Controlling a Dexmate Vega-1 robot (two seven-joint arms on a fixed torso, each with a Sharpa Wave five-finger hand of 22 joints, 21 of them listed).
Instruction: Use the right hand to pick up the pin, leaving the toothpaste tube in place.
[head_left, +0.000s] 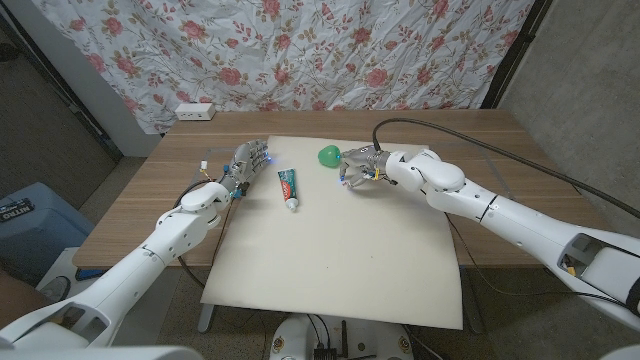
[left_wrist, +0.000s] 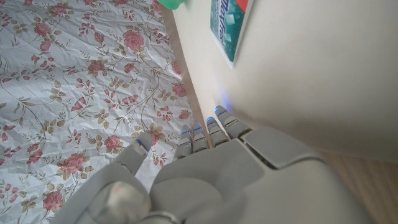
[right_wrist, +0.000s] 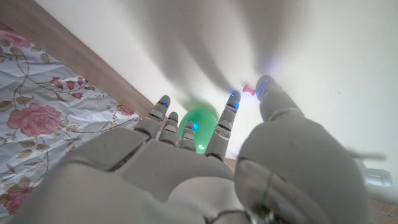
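A tiny pink pin (right_wrist: 247, 90) lies on the cream mat (head_left: 340, 250), just ahead of my right hand (right_wrist: 205, 168), between the tips of its thumb and a finger. Those tips are close to the pin without clearly touching it. In the head view my right hand (head_left: 362, 167) hovers with fingers spread beside a green rounded object (head_left: 328, 155), also in the wrist view (right_wrist: 200, 127). The green-and-white toothpaste tube (head_left: 288, 187) lies on the mat to the hand's left. My left hand (head_left: 245, 163) waits at the mat's left edge, fingers extended and holding nothing (left_wrist: 211, 174), the tube (left_wrist: 231, 25) beyond it.
The wooden table (head_left: 160, 190) shows around the mat. A white power strip (head_left: 194, 111) sits at the back left corner. A black cable (head_left: 450, 130) loops over the table's right side. A floral curtain (head_left: 330, 50) hangs behind. A blue bin (head_left: 30, 225) stands on the floor left.
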